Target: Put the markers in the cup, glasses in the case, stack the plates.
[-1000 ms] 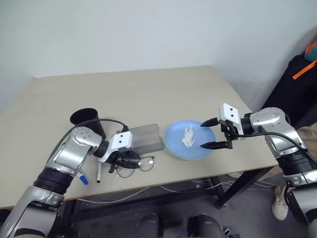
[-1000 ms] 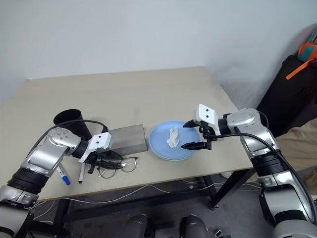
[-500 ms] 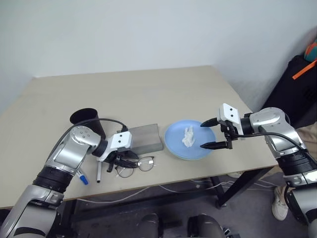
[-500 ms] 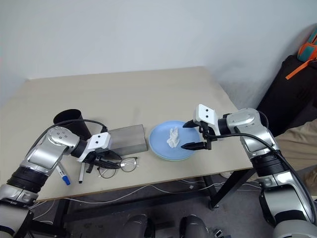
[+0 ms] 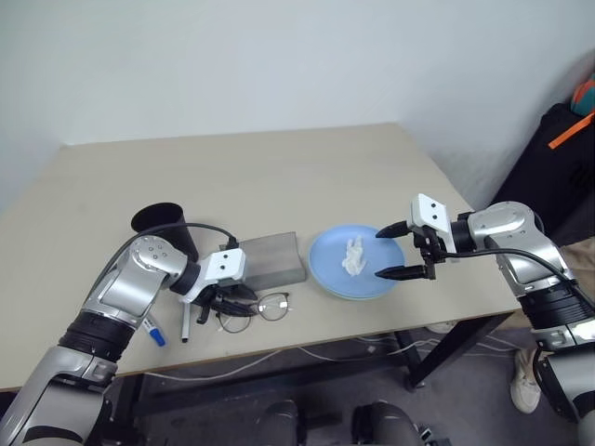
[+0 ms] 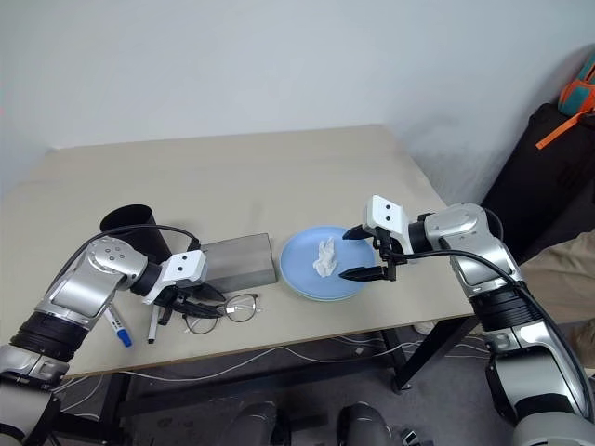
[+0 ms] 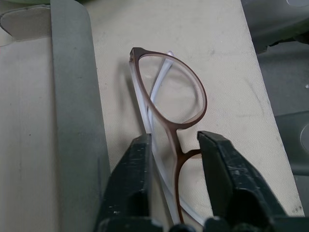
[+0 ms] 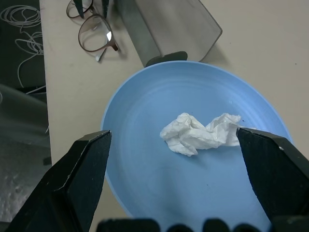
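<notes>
The wire-framed glasses (image 7: pixel 169 104) lie folded on the table near its front edge, beside the grey case (image 5: pixel 270 260). My left gripper (image 7: pixel 175 140) is partly open around the glasses at their bridge, one finger on each side. Left of it lie the two markers, the blue-capped one (image 5: pixel 153 333) and the black-capped one (image 5: pixel 184 325). The black cup (image 5: pixel 163 223) stands just behind them. The light blue plate (image 8: pixel 145 159) rests on the pale green plate (image 5: pixel 349 295), of which a strip of rim shows. My right gripper (image 5: pixel 381 253) hovers open over the blue plate.
A crumpled white tissue (image 8: pixel 200 135) lies in the blue plate. The table's front edge (image 5: pixel 307 339) runs close to the glasses. Cables (image 5: pixel 279 358) hang under the table. A black bag with an orange strap (image 5: pixel 567 139) stands at the right, with a person's shoe (image 5: pixel 525 386) nearby.
The left gripper's fingers have drawn closer together around the glasses' bridge. The left arm has shifted slightly to the left; the right arm has stayed in place.
</notes>
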Motion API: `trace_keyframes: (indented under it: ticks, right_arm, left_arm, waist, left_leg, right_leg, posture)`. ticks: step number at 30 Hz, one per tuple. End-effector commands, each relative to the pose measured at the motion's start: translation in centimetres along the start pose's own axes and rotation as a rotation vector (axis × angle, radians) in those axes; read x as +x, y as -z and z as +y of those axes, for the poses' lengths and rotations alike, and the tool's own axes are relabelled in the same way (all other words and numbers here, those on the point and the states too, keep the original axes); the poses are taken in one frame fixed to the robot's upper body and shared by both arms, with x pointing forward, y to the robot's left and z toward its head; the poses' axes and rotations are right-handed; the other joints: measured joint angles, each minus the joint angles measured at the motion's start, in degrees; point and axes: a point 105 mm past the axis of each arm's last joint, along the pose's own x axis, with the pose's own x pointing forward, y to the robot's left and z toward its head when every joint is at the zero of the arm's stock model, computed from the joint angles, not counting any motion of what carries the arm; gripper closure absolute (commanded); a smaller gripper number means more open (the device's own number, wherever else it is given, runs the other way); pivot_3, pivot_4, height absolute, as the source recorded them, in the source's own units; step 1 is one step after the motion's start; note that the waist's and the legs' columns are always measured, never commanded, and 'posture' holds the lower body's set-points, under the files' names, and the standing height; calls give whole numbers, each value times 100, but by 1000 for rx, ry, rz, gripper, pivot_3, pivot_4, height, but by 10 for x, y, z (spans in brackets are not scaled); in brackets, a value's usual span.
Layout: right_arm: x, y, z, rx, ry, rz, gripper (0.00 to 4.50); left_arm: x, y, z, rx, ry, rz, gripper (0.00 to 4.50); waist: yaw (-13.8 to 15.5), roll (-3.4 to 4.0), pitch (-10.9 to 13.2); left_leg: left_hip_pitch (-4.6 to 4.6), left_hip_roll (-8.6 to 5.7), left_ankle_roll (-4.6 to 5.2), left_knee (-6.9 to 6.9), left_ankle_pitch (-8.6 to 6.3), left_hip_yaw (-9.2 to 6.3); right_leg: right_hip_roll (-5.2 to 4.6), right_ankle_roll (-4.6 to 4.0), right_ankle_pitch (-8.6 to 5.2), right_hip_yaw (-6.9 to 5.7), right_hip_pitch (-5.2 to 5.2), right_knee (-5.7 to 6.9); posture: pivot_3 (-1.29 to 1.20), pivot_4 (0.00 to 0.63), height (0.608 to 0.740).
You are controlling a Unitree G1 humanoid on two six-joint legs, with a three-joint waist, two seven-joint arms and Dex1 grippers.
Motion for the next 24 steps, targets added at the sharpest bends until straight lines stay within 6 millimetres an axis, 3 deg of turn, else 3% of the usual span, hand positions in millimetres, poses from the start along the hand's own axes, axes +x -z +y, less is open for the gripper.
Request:
trace_keyframes:
  ticks: [1, 2, 12, 21, 24]
  right_arm:
    - [-4, -11, -3, -35, 22, -31, 0]
    - [-4, -11, -3, -35, 23, -30, 0]
    - [-4, -10, -4, -35, 23, -29, 0]
    - [-3, -9, -3, -31, 11, -27, 0]
    - [-3, -10, -3, -34, 9, -28, 0]
  left_arm:
    - [-2, -7, 3, 34, -15, -11, 4140]
    - [-2, -7, 3, 35, -14, -11, 4490]
    - [-3, -12, 2, 39, -9, -30, 4490]
    - [-23, -47, 3, 71, 10, -113, 4490]
    - [-32, -68, 9, 97, -1, -163, 4490]
  waist:
    - [0, 0, 0]
    - [0, 1, -1]
    - [0, 1, -1]
    - [0, -1, 0]
    - [-1, -1, 0]
  left_leg:
    - [0, 0, 0, 0, 0, 0]
    - [1, 0, 0, 1, 0, 0]
    - [2, 0, 0, 2, 0, -1]
    - [-2, -3, 1, 6, 0, -4]
    - [-2, -3, 1, 6, 1, -4]
  right_leg:
    - [0, 0, 0, 0, 0, 0]
    - [0, 0, 0, 0, 1, 0]
    - [0, 0, 0, 0, 2, 2]
    - [0, 0, 0, 1, 3, 2]
    - [1, 0, 0, 1, 3, 3]
  posture:
    - [0, 0, 701]
    - [0, 0, 701]
    - [0, 0, 701]
    - [0, 0, 701]
    - [0, 0, 701]
